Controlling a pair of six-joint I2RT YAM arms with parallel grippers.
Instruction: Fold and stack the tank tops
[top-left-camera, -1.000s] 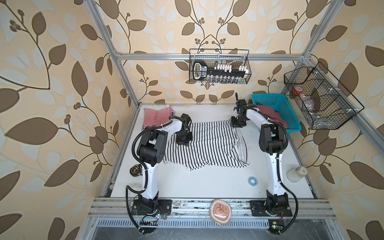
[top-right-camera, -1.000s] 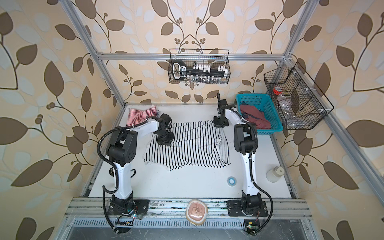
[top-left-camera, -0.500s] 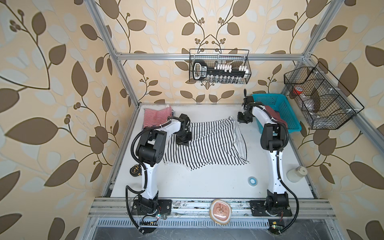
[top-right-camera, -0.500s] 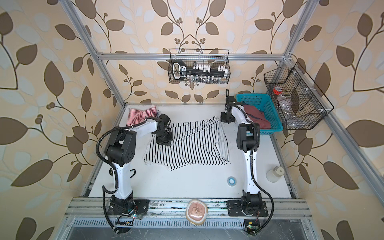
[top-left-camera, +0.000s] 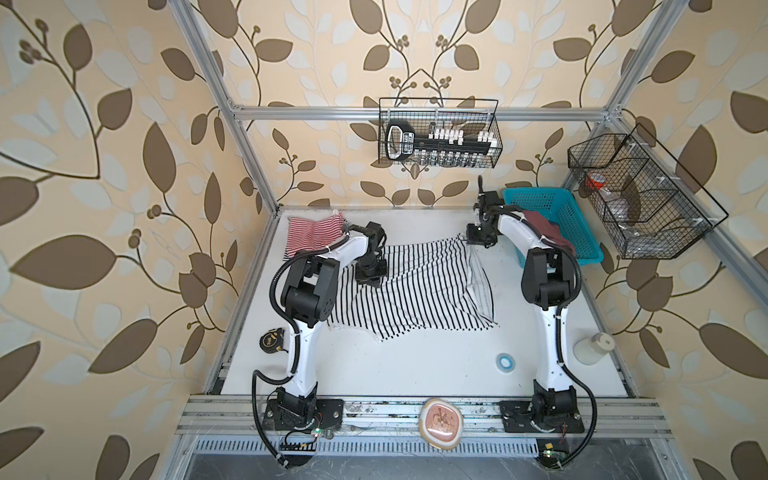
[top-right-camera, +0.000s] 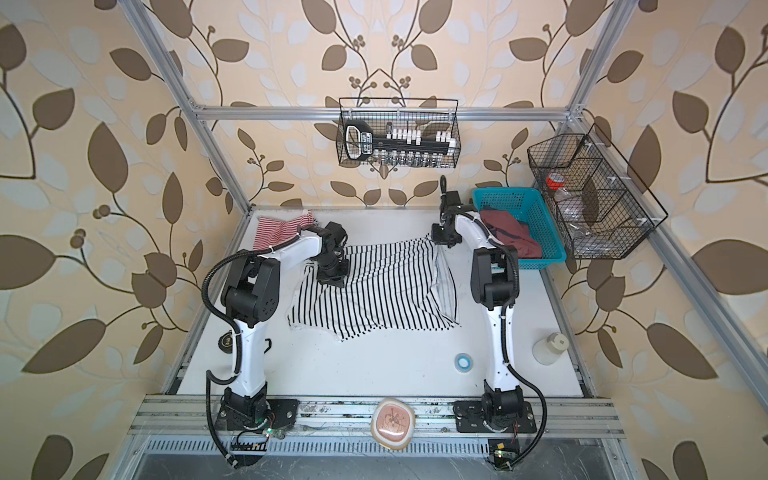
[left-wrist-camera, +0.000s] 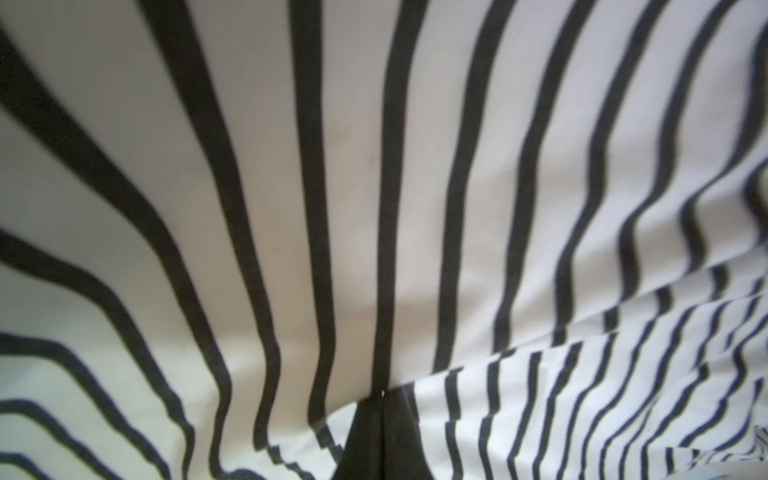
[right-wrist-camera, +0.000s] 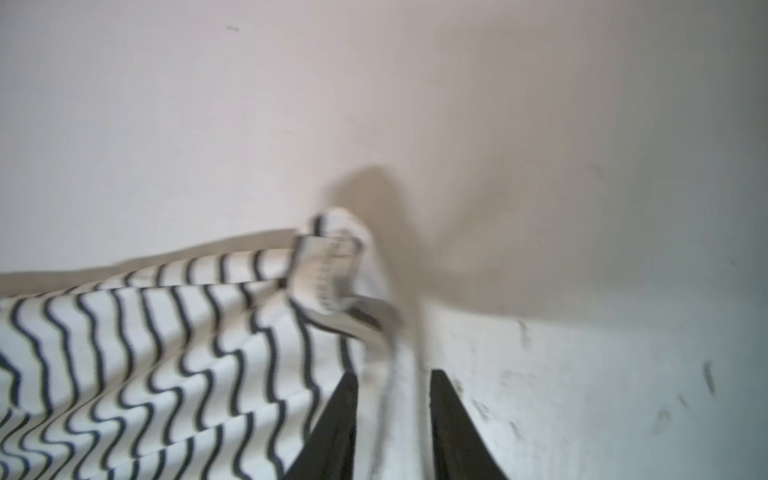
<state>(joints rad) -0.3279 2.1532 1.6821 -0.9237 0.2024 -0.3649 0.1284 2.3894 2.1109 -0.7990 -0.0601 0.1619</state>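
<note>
Clutter around a white tabletop (top-left-camera: 415, 374) inside an aluminium frame (top-left-camera: 374, 112)
Leaf-patterned beige wallpaper (top-left-camera: 104, 166) surrounds the cell; a black wire basket (top-left-camera: 386, 160) hangs on the back wall, holding a black-and-white tool set, and a second black wire basket with compartments (top-left-camera: 681, 232) hangs on the right wall, a red-capped item (top-left-camera: 597, 181) in its far section; a teal plastic mesh basket (top-left-camera: 536, 192) stands in the far right corner of the table; a small roll of blue tape (top-left-camera: 505, 363) lies near the front right, a white plastic bottle (top-left-camera: 594, 348) stands by the right edge, a round black-and-yellow tape measure (top-left-camera: 271, 341) lies near the left edge, and a peach-coloured rounded disc (top-left-camera: 441, 423) sits on the front rail
</note>
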